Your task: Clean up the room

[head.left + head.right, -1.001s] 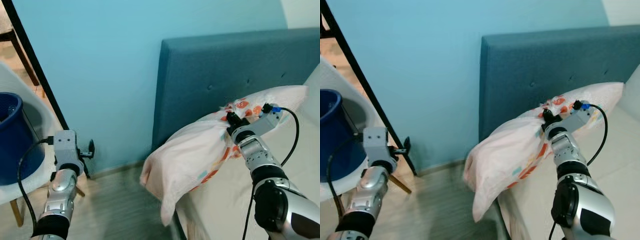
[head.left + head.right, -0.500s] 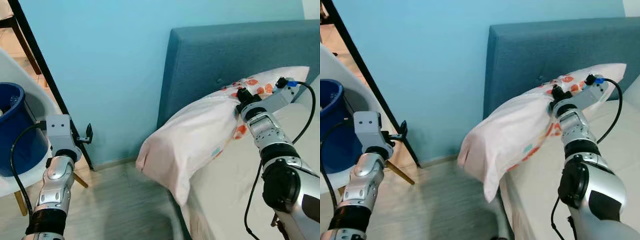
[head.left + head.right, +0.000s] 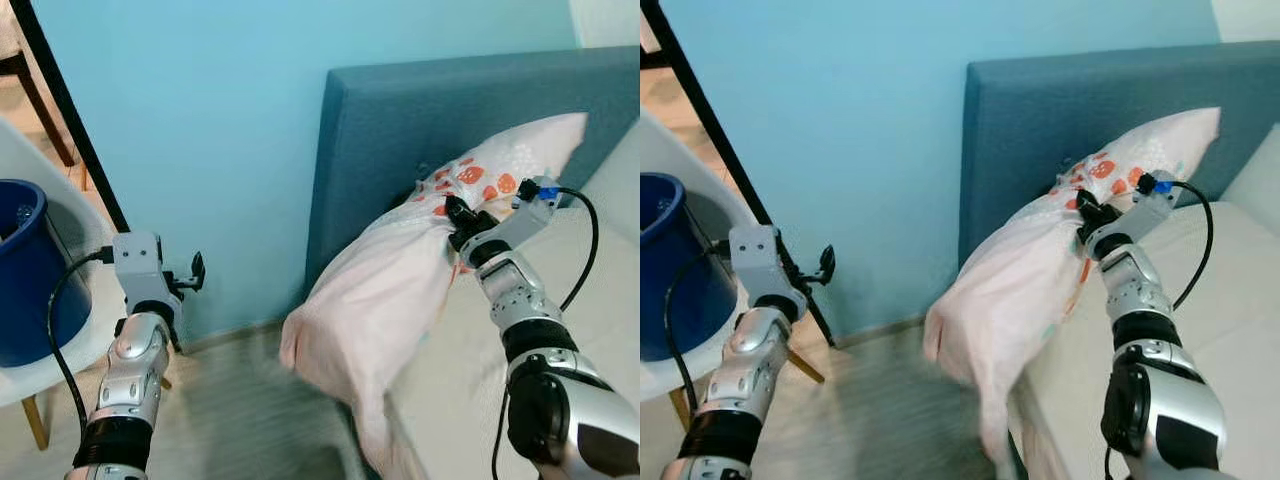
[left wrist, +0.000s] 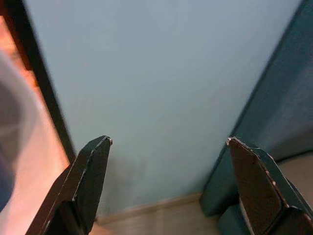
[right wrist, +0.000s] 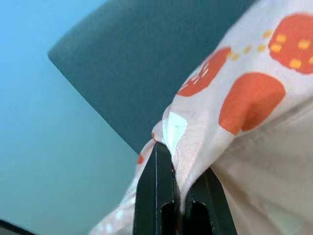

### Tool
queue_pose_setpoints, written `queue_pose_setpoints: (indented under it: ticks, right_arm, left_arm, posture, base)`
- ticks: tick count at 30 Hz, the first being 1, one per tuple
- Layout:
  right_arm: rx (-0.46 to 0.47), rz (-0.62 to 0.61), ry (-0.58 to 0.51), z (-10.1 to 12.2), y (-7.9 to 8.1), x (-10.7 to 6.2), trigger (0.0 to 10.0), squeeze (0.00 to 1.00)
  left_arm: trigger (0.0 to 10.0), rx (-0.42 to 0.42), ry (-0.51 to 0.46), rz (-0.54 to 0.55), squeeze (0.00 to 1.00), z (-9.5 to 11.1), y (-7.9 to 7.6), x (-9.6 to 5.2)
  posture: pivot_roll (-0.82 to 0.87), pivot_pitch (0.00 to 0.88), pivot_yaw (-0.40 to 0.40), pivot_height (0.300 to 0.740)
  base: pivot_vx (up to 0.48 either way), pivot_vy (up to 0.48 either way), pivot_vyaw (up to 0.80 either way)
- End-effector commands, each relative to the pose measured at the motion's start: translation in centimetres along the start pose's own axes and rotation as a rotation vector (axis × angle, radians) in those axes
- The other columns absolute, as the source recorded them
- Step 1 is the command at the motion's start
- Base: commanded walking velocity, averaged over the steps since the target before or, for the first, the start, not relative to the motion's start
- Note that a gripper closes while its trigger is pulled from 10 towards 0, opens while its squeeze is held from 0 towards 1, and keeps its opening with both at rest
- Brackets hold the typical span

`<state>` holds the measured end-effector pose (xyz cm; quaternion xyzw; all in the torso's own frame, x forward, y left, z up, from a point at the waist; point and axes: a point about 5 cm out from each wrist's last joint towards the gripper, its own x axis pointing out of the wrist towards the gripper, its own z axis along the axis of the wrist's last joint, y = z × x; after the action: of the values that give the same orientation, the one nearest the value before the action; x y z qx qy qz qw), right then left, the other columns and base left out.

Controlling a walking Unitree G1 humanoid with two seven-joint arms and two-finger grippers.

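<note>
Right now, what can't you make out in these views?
- Pillow: lower corner blurred and cut off by the bottom edge of both eye views.
- Blue bucket: cut off by the left edge; contents unreadable.
- Right hand: shut on pillow fabric; the fold hides how deep the grip goes.
- Left hand: open, facing the wall; floor below blurred.

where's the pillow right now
The pillow is on the robot's right, pinched by the right gripper, leaning against the blue headboard and hanging over the bed's edge.

right gripper (image 3: 1083,214) pinching pillow (image 3: 1040,270) | pillow leaning against blue headboard (image 3: 1080,120), drooping off bed (image 3: 1160,330) corner | left gripper (image 3: 823,266) hanging beside blue bucket (image 3: 665,270)
</note>
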<state>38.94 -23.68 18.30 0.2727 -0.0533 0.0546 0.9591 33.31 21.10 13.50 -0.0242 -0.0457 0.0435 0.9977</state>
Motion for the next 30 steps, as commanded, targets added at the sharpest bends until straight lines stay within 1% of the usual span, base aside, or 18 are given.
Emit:
queue_pose_setpoints:
  ticks: [1,4,11,15,22,23,24,25,26,27,28,29,30]
  right_arm:
    - [-0.059,0.047,-0.124,2.8,0.6,0.3,10.0,0.0]
    - [-0.059,0.042,-0.141,3.0,0.4,0.2,10.0,0.0]
    - [-0.073,0.05,-0.167,3.7,0.6,0.1,10.0,0.0]
    - [-0.082,0.031,-0.205,5.0,0.4,0.1,10.0,0.0]
    - [-0.088,0.018,-0.224,5.8,0.1,0.0,10.0,0.0]
    - [-0.092,0.014,-0.233,6.2,0.0,0.0,10.0,0.0]
    - [-0.1,0.009,-0.239,6.5,-0.1,-0.1,10.0,0.0]
    - [-0.105,0.006,-0.244,6.8,-0.3,-0.2,10.0,0.0]
    - [-0.108,0.003,-0.247,6.9,-0.3,-0.2,10.0,0.0]
    - [-0.108,0.003,-0.247,6.9,-0.3,-0.2,10.0,0.0]
    - [-0.112,-0.001,-0.248,7.0,-0.5,-0.3,10.0,0.0]
    - [-0.115,-0.004,-0.249,7.1,-0.6,-0.4,10.0,0.0]
    - [-0.115,-0.004,-0.249,7.1,-0.6,-0.4,10.0,0.0]
  left_arm:
    - [10.0,-0.003,-0.005,-0.001,0.0,0.3,0.1,0.3]
    - [10.0,-0.012,-0.015,-0.009,0.0,0.6,-0.3,0.7]
    - [10.0,-0.018,-0.015,-0.018,0.0,0.6,-0.8,0.8]
    - [10.0,-0.012,0.013,-0.011,0.0,-0.2,-0.6,0.3]
    - [10.0,-0.02,0.025,-0.015,0.0,-0.7,-0.7,0.1]
    - [10.0,-0.028,0.032,-0.028,0.0,-0.9,-1.0,-0.1]
    - [10.0,-0.062,0.032,-0.073,0.0,-1.1,-1.6,-0.4]
    - [10.0,-0.108,0.031,-0.154,0.0,-1.2,-2.6,-1.0]
    - [10.0,-0.14,0.028,-0.212,0.0,-1.3,-3.3,-1.4]
    - [10.0,-0.14,0.028,-0.212,0.0,-1.3,-3.3,-1.4]
    - [10.0,-0.192,0.029,-0.364,0.0,-1.2,-4.7,-2.4]
    - [10.0,-0.226,0.031,-0.468,0.0,-1.1,-5.6,-3.1]
    - [10.0,-0.226,0.031,-0.468,0.0,-1.1,-5.6,-3.1]
  posture:
    - [-0.03,0.0,-0.051,0.716]
    - [-0.03,0.0,-0.048,0.716]
    - [-0.02,0.0,-0.048,0.716]
    - [-0.03,0.0,-0.045,0.716]
    - [-0.02,0.0,-0.047,0.716]
    - [-0.03,0.0,-0.048,0.716]
    - [-0.03,0.0,-0.047,0.716]
    - [-0.03,0.0,-0.047,0.716]
    - [-0.03,0.0,-0.047,0.716]
    - [-0.03,0.0,-0.047,0.716]
    - [-0.03,0.0,-0.047,0.716]
    - [-0.03,0.0,-0.047,0.716]
    - [-0.03,0.0,-0.047,0.716]
  base:
    - [0.48,0.0,0.0]
    - [0.48,0.0,0.0]
    - [0.48,0.0,0.0]
    - [0.348,0.0,0.0]
    - [0.363,0.0,0.0]
    - [0.416,0.0,0.0]
    - [0.307,0.0,0.0]
    - [0.0,0.0,0.0]
    - [0.0,0.0,0.0]
    - [0.0,0.0,0.0]
    - [0.0,0.0,0.0]
    - [0.0,0.0,0.0]
    - [0.0,0.0,0.0]
